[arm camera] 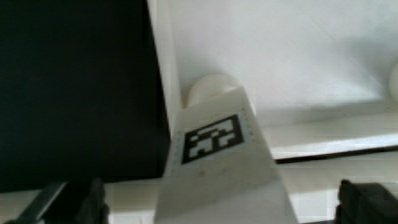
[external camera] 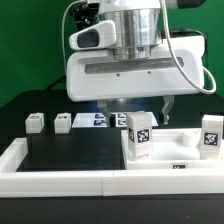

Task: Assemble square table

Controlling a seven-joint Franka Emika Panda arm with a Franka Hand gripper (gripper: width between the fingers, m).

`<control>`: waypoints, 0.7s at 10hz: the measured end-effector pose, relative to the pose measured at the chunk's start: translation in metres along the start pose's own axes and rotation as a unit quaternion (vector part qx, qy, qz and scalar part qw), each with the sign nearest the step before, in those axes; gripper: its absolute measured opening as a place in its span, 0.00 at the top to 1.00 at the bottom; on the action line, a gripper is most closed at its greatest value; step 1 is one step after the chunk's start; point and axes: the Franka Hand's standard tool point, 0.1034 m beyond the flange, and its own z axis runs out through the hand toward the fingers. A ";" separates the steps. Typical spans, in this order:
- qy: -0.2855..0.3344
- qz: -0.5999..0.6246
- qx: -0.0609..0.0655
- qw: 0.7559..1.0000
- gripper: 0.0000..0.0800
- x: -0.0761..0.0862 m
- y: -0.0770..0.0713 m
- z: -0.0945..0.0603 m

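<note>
Gripper open wide, holding nothing. Fingers stand either side of a tagged white leg (tag faces the wrist camera), near it, not touching.

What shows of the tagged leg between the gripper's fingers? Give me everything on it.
The leg is a short, chunky white piece, plastic by its look, with black-and-white tags on at least two faces. It stands upright at the table top's end toward the exterior view's left; whether it is fastened cannot be told. The open gripper hangs astride it, gaps showing on both sides, so nothing grips it.
</note>
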 end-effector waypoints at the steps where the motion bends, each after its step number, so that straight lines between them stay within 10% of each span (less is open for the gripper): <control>1: 0.000 -0.034 0.000 0.999 0.19 0.000 0.001 0.000; 3: 0.000 -0.061 0.000 0.998 0.19 0.000 0.002 0.000; 5: 0.000 -0.061 0.000 0.998 0.53 0.000 0.002 0.000; 7: 0.001 -0.060 0.000 0.998 0.63 0.000 0.002 -0.001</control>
